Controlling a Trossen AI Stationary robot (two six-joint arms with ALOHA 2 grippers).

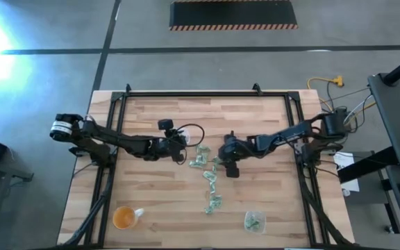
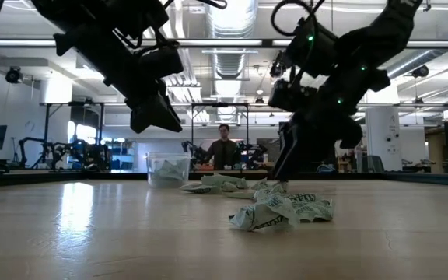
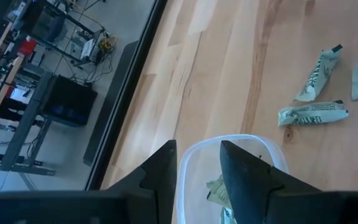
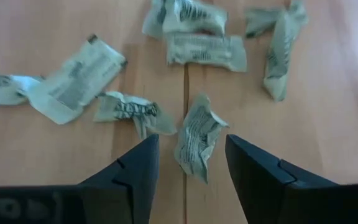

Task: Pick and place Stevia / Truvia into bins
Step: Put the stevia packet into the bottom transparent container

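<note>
Down at the middle of the table [image 1: 158, 208], the right gripper [image 4: 190, 163] stood with its fingers spread wide and empty, a crumpled packet [image 4: 196, 144] lying on the wood in the gap just ahead of the tips, untouched by either finger [image 4: 138, 168]. Around that packet more Stevia / Truvia packets [image 4: 204, 51] lay scattered: one flat and pale to the side [image 4: 76, 78], a twisted one beside it [image 4: 132, 112], and several farther off across the boards. From above, the same gripper [image 1: 229, 167] sat just beside the loose trail of packets [image 1: 207, 170] that ran from the table's centre toward its near edge.

The left gripper [image 3: 196, 171] hung over a clear bin [image 3: 191, 155], its two fingers [image 3: 241, 171] parted a little above the rim; whether anything was pinched between them could not be told. A packet or two showed inside that bin [image 3: 215, 190]. From overhead, this gripper [image 1: 179, 144] was just left of the packet trail.

A second clear bin [image 1: 254, 221] stood near the table's front right corner with green packets in it. An orange-tinted cup [image 1: 123, 217] stood near the front left corner, well apart from everything else.

At table height, crumpled packets [image 2: 282, 210] lay in the foreground, and a person [image 2: 224, 148] stood in the room far behind.
</note>
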